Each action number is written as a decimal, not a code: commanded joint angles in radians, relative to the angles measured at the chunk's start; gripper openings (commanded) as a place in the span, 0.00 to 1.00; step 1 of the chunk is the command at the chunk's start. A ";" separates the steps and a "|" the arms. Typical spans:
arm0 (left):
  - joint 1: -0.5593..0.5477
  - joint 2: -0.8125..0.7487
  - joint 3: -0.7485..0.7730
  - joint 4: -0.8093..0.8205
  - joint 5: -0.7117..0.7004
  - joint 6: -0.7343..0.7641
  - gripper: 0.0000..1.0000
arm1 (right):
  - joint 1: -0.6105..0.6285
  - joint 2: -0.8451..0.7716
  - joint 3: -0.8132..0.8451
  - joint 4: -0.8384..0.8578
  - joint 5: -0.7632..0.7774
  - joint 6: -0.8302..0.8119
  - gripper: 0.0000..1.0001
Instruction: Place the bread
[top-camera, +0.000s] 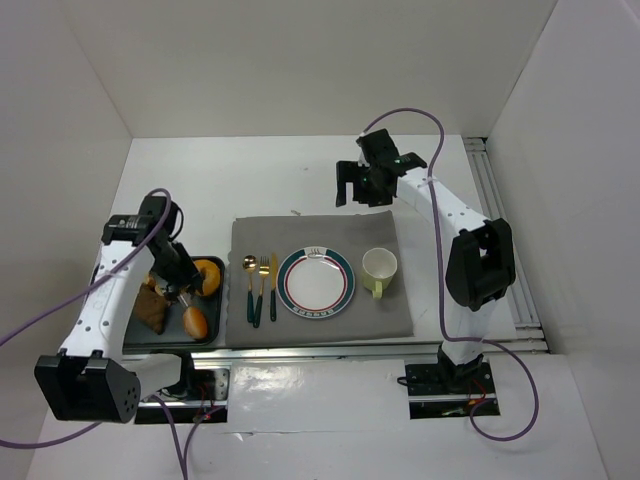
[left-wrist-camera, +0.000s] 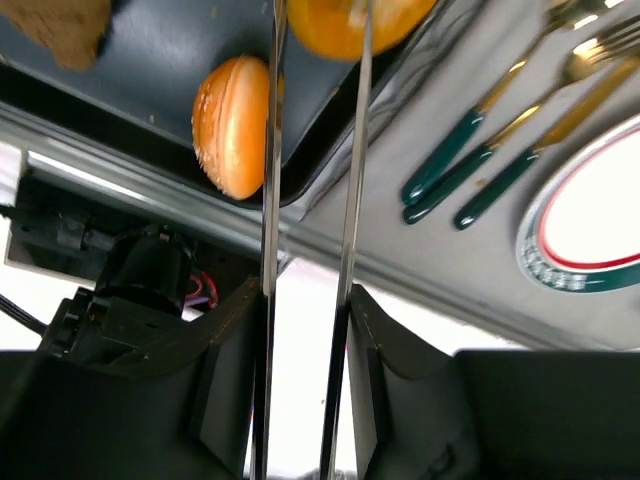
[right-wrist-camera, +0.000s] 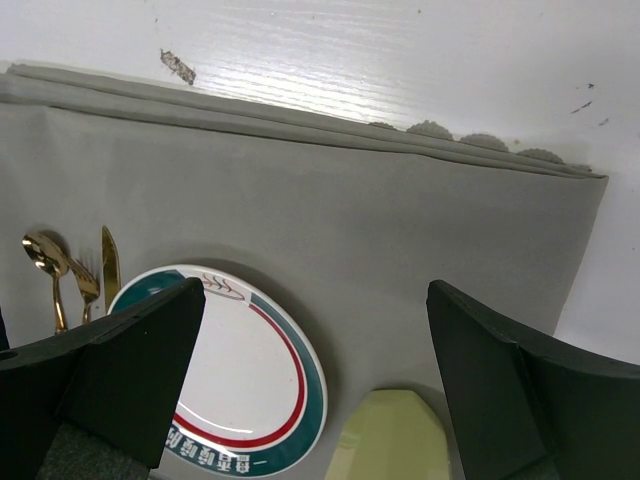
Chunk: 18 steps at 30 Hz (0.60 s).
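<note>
Your left wrist view cuts off, at its top edge, the tips of the tongs and most of the orange roll (left-wrist-camera: 395, 12), so you cannot tell whether the roll is gripped. Your right wrist view crops the cup (right-wrist-camera: 390, 440) at the bottom.

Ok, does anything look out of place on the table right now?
One thing: a small brown scrap lies on the white table just past the mat's far edge. Nothing else stands out.

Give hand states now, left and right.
Left hand: closed on tongs, their tips at the orange roll.
Right hand: open, empty.
</note>
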 joint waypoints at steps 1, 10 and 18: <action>0.008 -0.032 0.112 -0.038 -0.033 0.002 0.29 | 0.008 -0.023 0.020 0.026 0.009 -0.011 0.99; 0.008 -0.060 0.317 -0.037 0.043 0.069 0.14 | 0.017 0.006 0.054 0.008 0.021 -0.011 0.99; -0.344 0.001 0.230 0.219 0.309 0.142 0.19 | 0.028 -0.055 0.039 0.032 0.126 -0.011 0.99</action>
